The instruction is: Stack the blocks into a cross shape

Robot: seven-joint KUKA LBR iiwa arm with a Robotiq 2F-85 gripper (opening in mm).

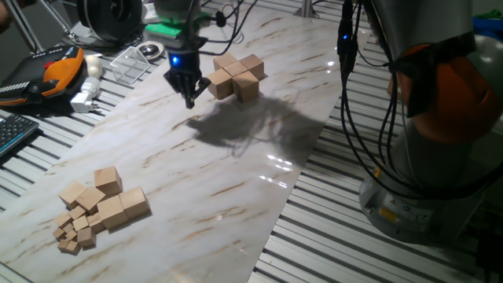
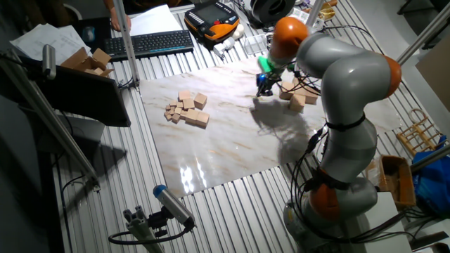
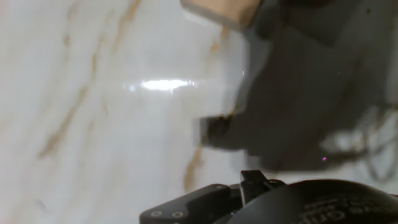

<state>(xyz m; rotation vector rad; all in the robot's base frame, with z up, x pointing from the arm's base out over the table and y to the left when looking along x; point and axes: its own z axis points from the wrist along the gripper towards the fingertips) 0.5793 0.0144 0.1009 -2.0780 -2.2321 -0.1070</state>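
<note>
Nearest the camera, the spare blocks (image 1: pixel 106 204) lie at seven o'clock on the marble board (image 1: pixel 236 181). The cross of blocks (image 1: pixel 237 75) sits at one o'clock. The gripper (image 1: pixel 189 101) hovers just beside it at nine o'clock, carrying nothing; its fingers look pressed together, though blur leaves doubt. Lift clear before travelling, so the cross isn't nudged.

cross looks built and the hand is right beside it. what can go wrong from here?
1. The hand hangs low, close beside the cross of blocks; a sideways move could knock the blocks out of line.
2. The spare blocks lie mixed with tiny cubes, so a pick there might nudge or grab the wrong piece.
</note>
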